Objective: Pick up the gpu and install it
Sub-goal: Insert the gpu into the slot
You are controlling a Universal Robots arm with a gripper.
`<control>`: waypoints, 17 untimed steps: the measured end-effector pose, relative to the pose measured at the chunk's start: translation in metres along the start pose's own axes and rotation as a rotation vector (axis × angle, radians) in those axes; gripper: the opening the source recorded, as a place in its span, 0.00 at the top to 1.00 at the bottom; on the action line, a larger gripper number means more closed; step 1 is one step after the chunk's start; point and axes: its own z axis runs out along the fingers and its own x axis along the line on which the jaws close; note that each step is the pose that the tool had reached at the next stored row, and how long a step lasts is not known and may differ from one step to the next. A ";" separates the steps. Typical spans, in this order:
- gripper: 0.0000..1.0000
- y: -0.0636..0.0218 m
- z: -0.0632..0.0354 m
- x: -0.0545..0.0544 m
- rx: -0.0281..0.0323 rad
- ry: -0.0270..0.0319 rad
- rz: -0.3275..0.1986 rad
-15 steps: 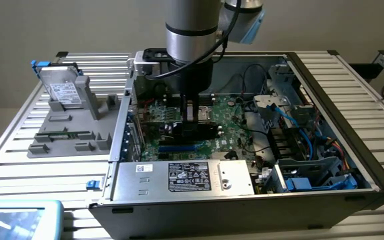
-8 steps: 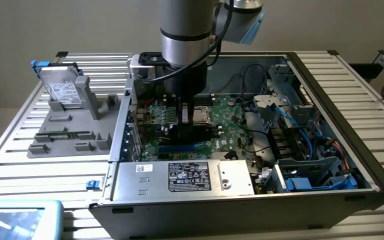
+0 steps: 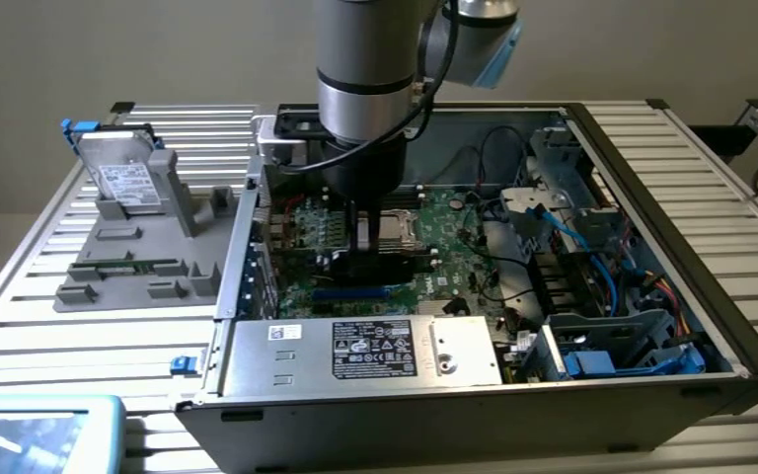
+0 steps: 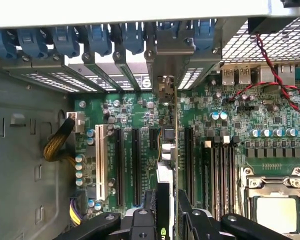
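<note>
Here we are over a pale slatted tabletop (image 3: 37, 326), and the biggest thing on it is a black computer case (image 3: 695, 227) lying open on its side. The silver and black robot arm (image 3: 366, 69) reaches straight down into that case from above. Along the case's near edge we see the grey power supply (image 3: 287, 355) with its dark label, and behind it the green circuit board (image 3: 452, 247) spreads across the floor of the case. Off to the exterior view's left, beside the case, sits a grey holder (image 3: 129, 247), with a silver drive (image 3: 122, 178) propped at its far end.

Now down to the claw (image 3: 368, 249): it hangs low over the board, close to the case's wall on the exterior view's left. From the wrist we look along its two black fingers (image 4: 149, 215), and they are pinching the graphics card (image 4: 176, 125) between them. We see the card edge-on, a thin line standing upright over the board among the long black slots (image 4: 136, 165), with a white slot (image 4: 100, 160) further off to one side. Whether the card is pushed home in its slot we cannot tell. Its far end reaches the rear wall, where a row of blue latches (image 4: 97, 37) lines up. A square metal processor socket (image 4: 275, 200) sits on the other side of the card, and red and black twisted wires (image 4: 272, 67) lie near the rear wall
</note>
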 end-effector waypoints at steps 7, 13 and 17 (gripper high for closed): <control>0.72 0.0008 0.0028 -0.001 -0.0056 0.0001 0.000; 0.72 0.0014 0.0037 -0.002 -0.0057 -0.0011 0.000; 0.72 0.0014 0.0038 -0.002 -0.0057 -0.0011 0.000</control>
